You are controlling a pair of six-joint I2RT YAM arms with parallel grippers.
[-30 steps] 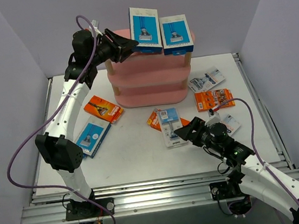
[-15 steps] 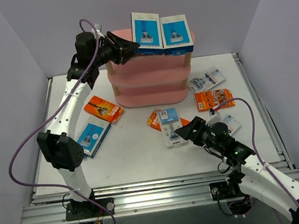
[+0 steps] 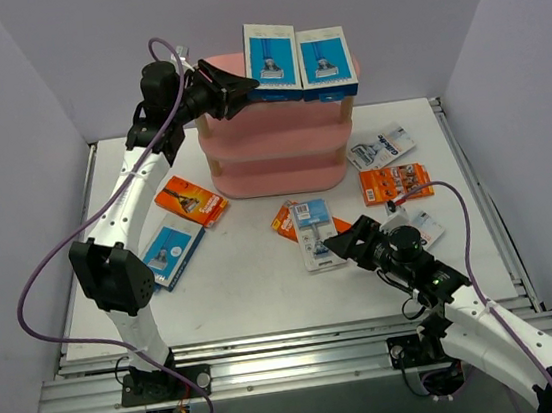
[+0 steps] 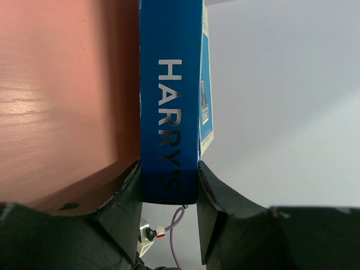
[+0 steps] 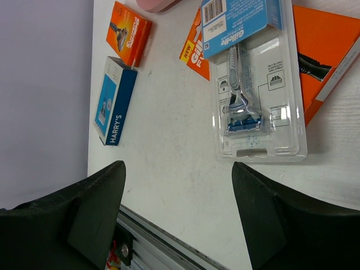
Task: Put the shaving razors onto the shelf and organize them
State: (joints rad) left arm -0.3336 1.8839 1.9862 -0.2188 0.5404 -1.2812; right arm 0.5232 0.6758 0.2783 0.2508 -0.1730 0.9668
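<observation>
Clamping the blue box (image 4: pixel 169 101) edge-on, left claw (image 4: pixel 169 183) covers its near sides; right claw (image 5: pixel 177 191) gapes.

Rear overhead overview; wrist close-ups; common shelf (image 3: pixel 274 151)

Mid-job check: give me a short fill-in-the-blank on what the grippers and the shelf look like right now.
The left gripper is shut on a blue box whose side reads ____.
The top tier of the pink shelf carries ____ blue boxes in all.
The right gripper is ____, above a Gillette blister pack.
That pack lies partly on an ____ card.
Missing words: HARRY'S; two; open; orange.
</observation>
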